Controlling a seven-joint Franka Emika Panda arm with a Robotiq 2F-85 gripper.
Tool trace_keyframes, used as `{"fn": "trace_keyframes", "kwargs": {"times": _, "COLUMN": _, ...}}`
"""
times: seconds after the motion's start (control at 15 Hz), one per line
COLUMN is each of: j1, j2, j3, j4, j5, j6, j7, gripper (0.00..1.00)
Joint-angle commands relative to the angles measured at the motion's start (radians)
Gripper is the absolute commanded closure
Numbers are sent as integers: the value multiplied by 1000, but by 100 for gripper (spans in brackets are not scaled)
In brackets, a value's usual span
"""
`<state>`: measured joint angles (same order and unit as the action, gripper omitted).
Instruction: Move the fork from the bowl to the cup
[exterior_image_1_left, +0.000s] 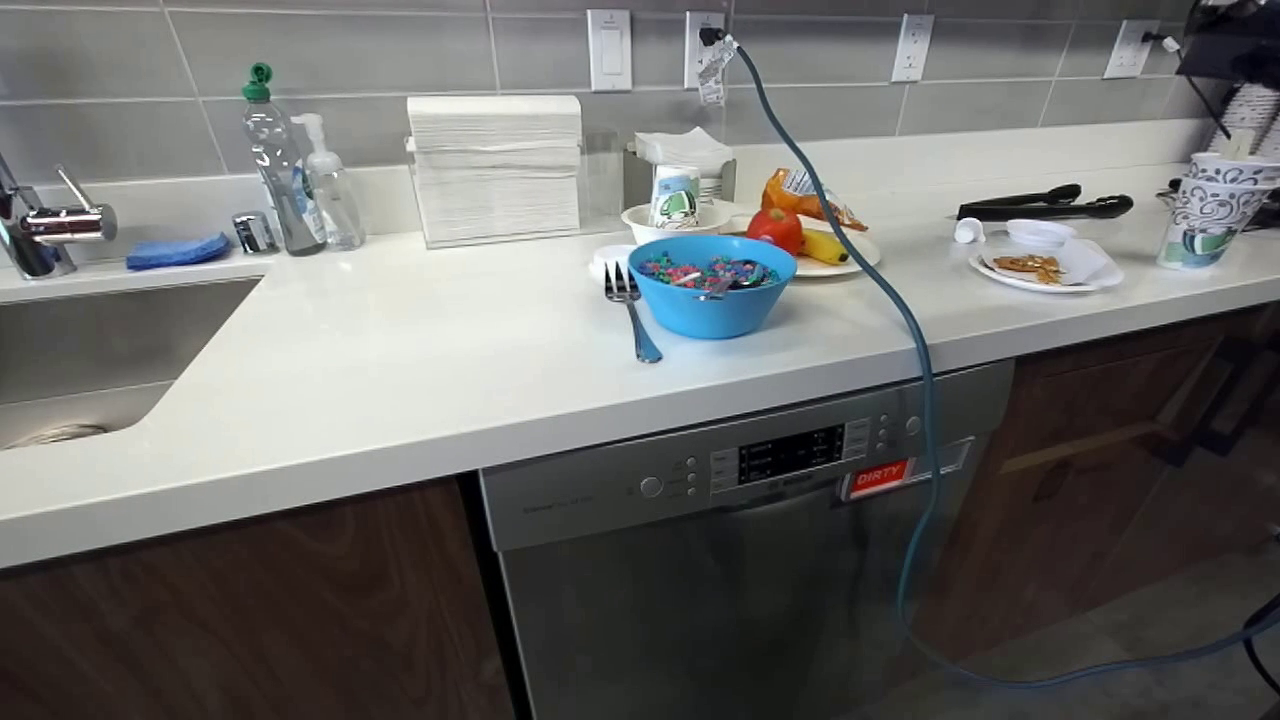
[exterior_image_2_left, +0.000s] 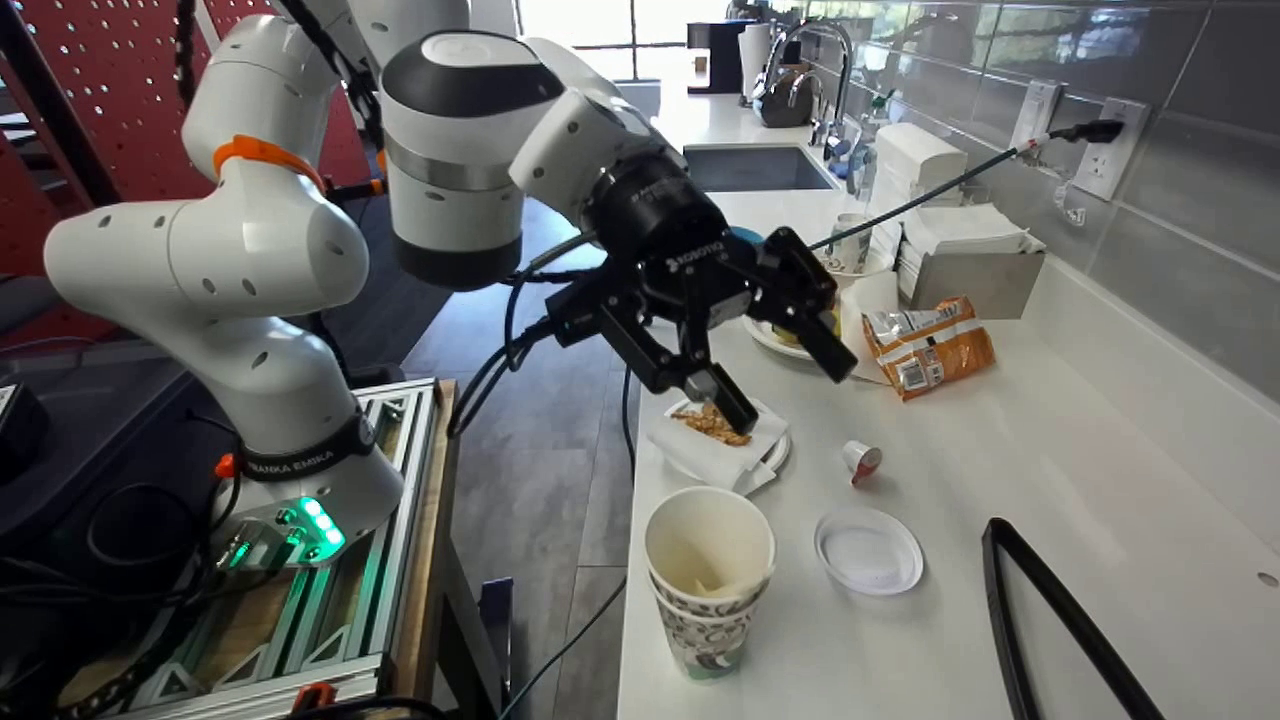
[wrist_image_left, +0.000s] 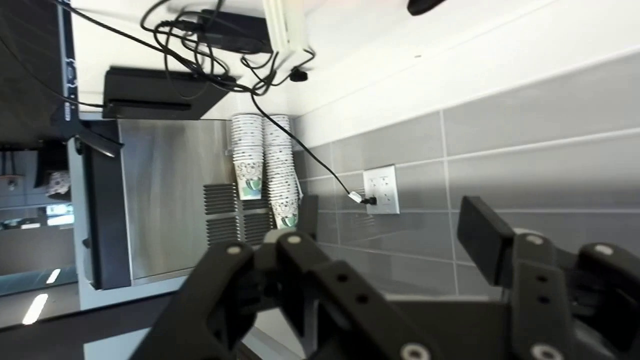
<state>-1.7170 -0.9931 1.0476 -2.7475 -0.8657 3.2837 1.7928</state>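
Note:
A metal fork lies on the counter against the side of the blue bowl, tines towards the wall. The bowl holds small coloured pieces. A sliver of the bowl shows in an exterior view. A paper cup with a green print stands in a white bowl behind the blue bowl; it also shows in an exterior view. My gripper is open and empty above the counter, nearer the plate of food than the blue bowl. The wrist view shows its spread fingers; fork, bowl and cup are outside it.
A cord hangs from the wall outlet across the counter front. A plate with fruit and an orange bag stand by the bowl. Stacked cups, a food plate and black tongs lie farther along. A sink is in the same counter, to the left.

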Motion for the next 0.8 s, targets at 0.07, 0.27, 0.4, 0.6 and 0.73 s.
{"fn": "trace_keyframes", "kwargs": {"times": 0.07, "j1": 232, "j2": 246, "j3": -343, "j4": -3, "j5": -298, "j6": -23, "j7": -123, "gripper": 0}}
{"fn": "trace_keyframes", "kwargs": {"times": 0.27, "j1": 353, "j2": 332, "j3": -583, "j4": -9, "j5": -456, "j6": 40, "j7": -209, "gripper": 0}}
{"fn": "trace_keyframes", "kwargs": {"times": 0.4, "j1": 451, "j2": 384, "j3": -737, "j4": -10, "j5": -553, "j6": 67, "j7": -243, "gripper": 0}}
{"fn": "trace_keyframes", "kwargs": {"times": 0.6, "j1": 534, "j2": 417, "j3": -864, "j4": -11, "j5": -718, "j6": 154, "j7": -210, "gripper": 0}}
{"fn": "trace_keyframes", "kwargs": {"times": 0.73, "j1": 523, "j2": 418, "j3": -865, "j4": -11, "j5": -854, "j6": 242, "j7": -147, "gripper": 0}}
